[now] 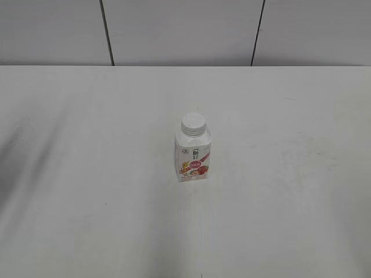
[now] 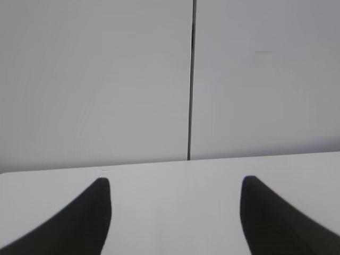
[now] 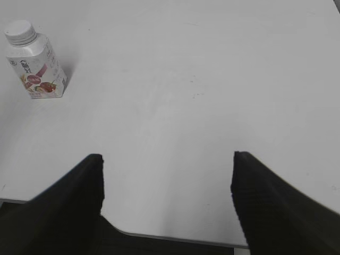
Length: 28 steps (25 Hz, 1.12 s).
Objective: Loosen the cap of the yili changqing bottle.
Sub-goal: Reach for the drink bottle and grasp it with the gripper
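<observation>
One yili changqing bottle (image 1: 193,156) with one cap (image 1: 192,123) stands alone; left gripper (image 2: 175,183) and right gripper (image 3: 167,156) both spread apart.

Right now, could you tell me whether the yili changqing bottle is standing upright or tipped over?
Upright. The yili changqing bottle stands on its base on the table, cap on top.

A bare white table (image 1: 87,220) meets a pale paneled wall (image 1: 174,29).

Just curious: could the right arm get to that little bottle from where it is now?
Probably yes. The right pincer is open and the white table between it and the bottle looks bare; the cap is unobstructed.
</observation>
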Available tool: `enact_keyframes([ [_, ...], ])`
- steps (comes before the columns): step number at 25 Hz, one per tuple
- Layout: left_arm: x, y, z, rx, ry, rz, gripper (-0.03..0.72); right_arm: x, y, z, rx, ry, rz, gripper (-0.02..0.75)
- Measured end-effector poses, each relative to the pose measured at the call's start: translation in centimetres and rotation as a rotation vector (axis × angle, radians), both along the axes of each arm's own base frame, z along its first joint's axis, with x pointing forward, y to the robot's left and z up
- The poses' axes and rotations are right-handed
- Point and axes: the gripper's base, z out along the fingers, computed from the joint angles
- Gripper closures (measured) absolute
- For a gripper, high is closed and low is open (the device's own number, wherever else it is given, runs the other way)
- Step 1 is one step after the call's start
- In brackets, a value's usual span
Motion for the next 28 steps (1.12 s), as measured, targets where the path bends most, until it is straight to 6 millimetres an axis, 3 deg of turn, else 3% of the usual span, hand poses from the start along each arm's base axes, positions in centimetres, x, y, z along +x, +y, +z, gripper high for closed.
enact_keyframes([
  [8, 2.5, -0.7, -3.6, 0.044, 0.121, -0.054, 0.245, 0.0, 0.0, 0.0, 0.003, 0.000, 0.002, 0.152],
  [13, 4.2, -1.8, -4.8, 0.062, 0.165, -0.163, 0.263, 0.0, 0.0, 0.0, 0.004, 0.000, 0.003, 0.152],
  [21, 7.1, -4.5, -6.7, 0.081, 0.261, -0.452, 0.264, 0.0, 0.0, 0.0, 0.004, 0.000, 0.003, 0.152],
  [28, 7.7, -6.8, -8.3, 0.170, 0.247, -0.790, 0.265, 0.0, 0.0, 0.0, 0.004, 0.000, 0.003, 0.152],
])
